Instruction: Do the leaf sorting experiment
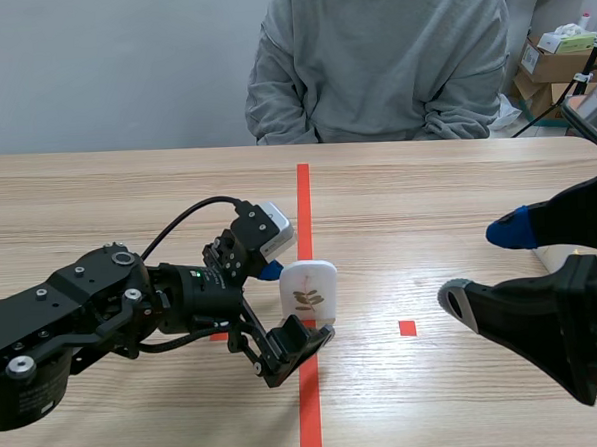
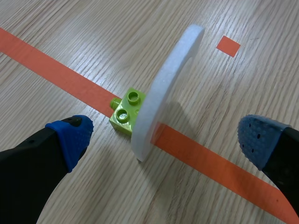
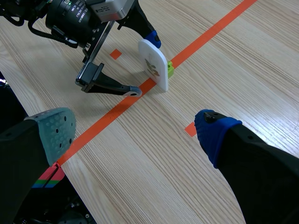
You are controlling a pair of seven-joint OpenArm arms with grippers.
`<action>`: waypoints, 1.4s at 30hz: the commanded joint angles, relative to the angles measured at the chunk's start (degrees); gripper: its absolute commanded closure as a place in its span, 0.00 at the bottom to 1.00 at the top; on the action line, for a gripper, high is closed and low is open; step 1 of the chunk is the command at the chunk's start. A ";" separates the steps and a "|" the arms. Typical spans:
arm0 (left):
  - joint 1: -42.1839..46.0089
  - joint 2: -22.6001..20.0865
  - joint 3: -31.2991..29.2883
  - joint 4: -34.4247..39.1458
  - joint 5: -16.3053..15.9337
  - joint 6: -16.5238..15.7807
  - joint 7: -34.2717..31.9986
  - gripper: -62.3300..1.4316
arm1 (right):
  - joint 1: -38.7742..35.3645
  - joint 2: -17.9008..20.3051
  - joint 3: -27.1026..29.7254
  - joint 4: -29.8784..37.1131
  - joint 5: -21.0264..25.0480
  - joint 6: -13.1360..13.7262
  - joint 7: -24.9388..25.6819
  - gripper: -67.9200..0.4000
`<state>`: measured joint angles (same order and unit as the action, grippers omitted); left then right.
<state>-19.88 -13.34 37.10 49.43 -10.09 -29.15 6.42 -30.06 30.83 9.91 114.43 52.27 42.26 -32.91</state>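
The left claw (image 2: 167,139) stands wide open and empty, straddling the white leaf card (image 1: 308,291) without touching it. The card stands upright on edge against a lime-green brick (image 2: 127,111), on the orange-red tape line (image 1: 303,198) at mid-counter (image 1: 457,185). The right claw (image 3: 135,133), also spread and holding nothing, hangs well apart. The step in hand appears to be picking up the card; next the left claw must close squarely on its flat faces without tipping it.

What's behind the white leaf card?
A lime-green brick sits against the back of the white leaf card, on the orange tape line. The card hides how the two join.
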 commanded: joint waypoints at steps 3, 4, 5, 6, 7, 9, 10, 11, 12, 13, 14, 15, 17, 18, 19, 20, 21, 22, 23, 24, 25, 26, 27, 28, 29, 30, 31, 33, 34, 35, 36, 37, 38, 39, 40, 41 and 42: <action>-1.09 0.46 -0.37 0.76 -0.74 -0.20 -0.81 0.00 | 0.37 0.26 0.44 -0.11 0.42 0.46 0.87 0.24; -1.09 0.46 -0.37 0.76 -0.74 -0.20 -0.81 0.00 | 0.37 0.26 0.44 -0.11 0.42 0.46 0.87 0.24; -1.09 0.46 -0.37 0.76 -0.74 -0.22 -0.81 0.00 | 0.37 0.26 0.44 -0.11 0.42 0.46 0.87 0.24; -1.09 0.46 -0.37 0.76 -0.74 -0.24 -0.81 0.00 | 0.37 0.26 0.44 -0.11 0.42 0.46 0.87 0.24; -1.09 0.46 -0.37 0.76 -0.74 -0.42 -0.81 0.00 | 0.37 0.26 0.44 -0.11 0.42 0.46 0.87 0.24; -1.09 0.46 -0.37 0.76 -0.74 -1.11 -0.81 0.00 | 0.37 0.26 0.44 -0.11 0.39 0.46 0.87 0.24; -1.09 0.48 -0.37 0.76 -0.74 -1.44 -0.83 0.00 | 0.37 0.26 0.44 -0.11 0.39 0.46 0.87 0.24; -1.09 0.48 -0.37 0.76 -0.74 -1.77 -0.87 0.00 | 0.37 0.26 0.44 -0.11 0.39 0.46 0.87 0.24; -1.09 0.52 -0.37 0.76 -0.74 -1.99 -0.96 0.00 | 0.37 0.26 0.44 -0.11 0.39 0.46 0.87 0.24; -1.09 0.61 -0.37 0.76 -0.72 -2.14 -0.98 0.00 | 0.37 0.26 0.44 -0.11 0.39 0.46 0.87 0.24; -1.09 0.66 -0.37 0.76 -0.70 -2.14 -0.98 0.00 | 0.37 0.26 0.44 -0.11 0.39 0.46 0.87 0.24; -1.09 0.81 -0.37 0.76 -0.70 -2.12 -0.98 0.06 | 0.37 0.26 0.44 -0.11 0.39 0.46 0.87 0.24; -1.09 1.07 -0.37 0.76 -0.74 -1.88 -1.07 0.40 | 0.37 0.26 0.44 -0.11 0.39 0.46 0.87 0.24; -1.09 1.14 -0.37 0.76 -0.76 -1.11 -1.16 0.57 | 0.37 0.26 0.44 -0.11 0.37 0.46 0.87 0.24; -1.09 1.22 -0.37 0.76 -0.79 -0.39 -1.46 0.71 | 0.37 0.26 0.44 -0.11 0.22 0.46 0.90 0.24; -1.09 1.27 -0.37 0.76 -0.81 0.33 -1.46 0.83 | 0.37 0.26 0.44 -0.11 0.07 0.46 0.90 0.24; -1.09 1.27 -0.37 0.76 -0.90 0.74 -1.55 0.90 | 0.37 0.26 0.44 -0.11 -0.07 0.46 0.92 0.24; -1.09 1.27 -0.37 0.76 -1.11 0.96 -1.66 0.92 | 0.37 0.26 0.44 -0.11 -0.22 0.46 0.94 0.24; -1.09 1.27 -0.37 0.76 -1.25 0.96 -1.66 0.91 | 0.37 0.26 0.44 -0.11 -0.37 0.46 0.98 0.24; -1.09 1.27 -0.37 0.76 -1.25 0.94 -1.66 0.91 | 0.37 0.26 0.44 -0.11 -0.48 0.46 1.11 0.24; -1.09 1.27 -0.37 0.76 -1.25 0.94 -1.66 0.91 | 0.37 0.26 0.44 -0.11 -0.48 0.46 1.11 0.24; -1.09 1.27 -0.37 0.76 -1.25 0.94 -1.66 0.91 | 0.37 0.26 0.44 -0.11 -0.48 0.46 1.11 0.24; -1.09 1.27 -0.37 0.76 -1.25 0.94 -1.66 0.91 | 0.37 0.26 0.44 -0.11 -0.48 0.46 1.11 0.24; -1.09 1.27 -0.37 0.76 -1.25 0.94 -1.66 0.91 | 0.37 0.26 0.44 -0.11 -0.48 0.46 1.11 0.24; -1.09 1.27 -0.37 0.76 -1.25 0.94 -1.66 0.91 | 0.37 0.26 0.44 -0.11 -0.48 0.46 1.11 0.24; -1.09 1.27 -0.37 0.76 -1.25 0.94 -1.66 0.91 | 0.37 0.26 0.44 -0.11 -0.48 0.46 1.11 0.24; -1.09 1.27 -0.37 0.76 -1.33 0.94 -1.66 0.91 | 0.37 0.26 0.44 -0.11 -0.48 0.46 1.11 0.24; -1.09 1.27 -0.37 0.76 -2.67 0.94 -1.70 0.91 | 0.37 0.26 0.44 -0.11 -0.52 0.46 1.11 0.24; -1.09 1.27 -0.37 0.76 -3.41 0.94 -1.70 0.91 | 0.37 0.26 0.44 -0.11 -0.66 0.46 1.18 0.24; -1.09 1.27 -0.42 0.79 -4.33 0.92 -1.66 0.91 | 0.37 0.26 0.44 -0.11 -0.66 0.46 1.22 0.24; -1.07 1.27 -0.59 0.96 -4.85 0.70 -1.22 0.91 | 0.37 0.26 0.44 -0.11 -0.68 0.46 1.25 0.24; -1.07 1.25 -0.72 1.38 -5.14 0.26 -0.46 0.91 | 0.37 0.26 0.44 -0.11 -0.70 0.46 1.25 0.24; -1.05 1.25 -1.01 1.99 -5.16 -0.04 0.50 0.91 | 0.37 0.26 0.44 -0.11 -0.70 0.46 1.25 0.24; -0.96 1.25 -1.51 2.64 -5.18 -0.24 1.49 0.91 | 0.37 0.26 0.44 -0.11 -0.70 0.46 1.27 0.24; -0.87 1.25 -2.21 3.54 -5.35 -0.24 2.45 0.91 | 0.37 0.26 0.44 -0.11 -0.70 0.46 1.29 0.24; -0.72 1.25 -2.97 4.44 -5.38 -0.35 3.56 0.91 | 0.37 0.26 0.44 -0.11 -0.70 0.46 1.29 0.24; -0.42 1.25 -3.89 5.38 -5.35 -0.92 4.66 0.91 | 0.37 0.26 0.44 -0.11 -0.76 0.46 1.29 0.24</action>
<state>-19.64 -12.53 34.57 52.36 -14.83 -29.43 11.60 -30.06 30.81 9.91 114.41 50.98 42.26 -32.58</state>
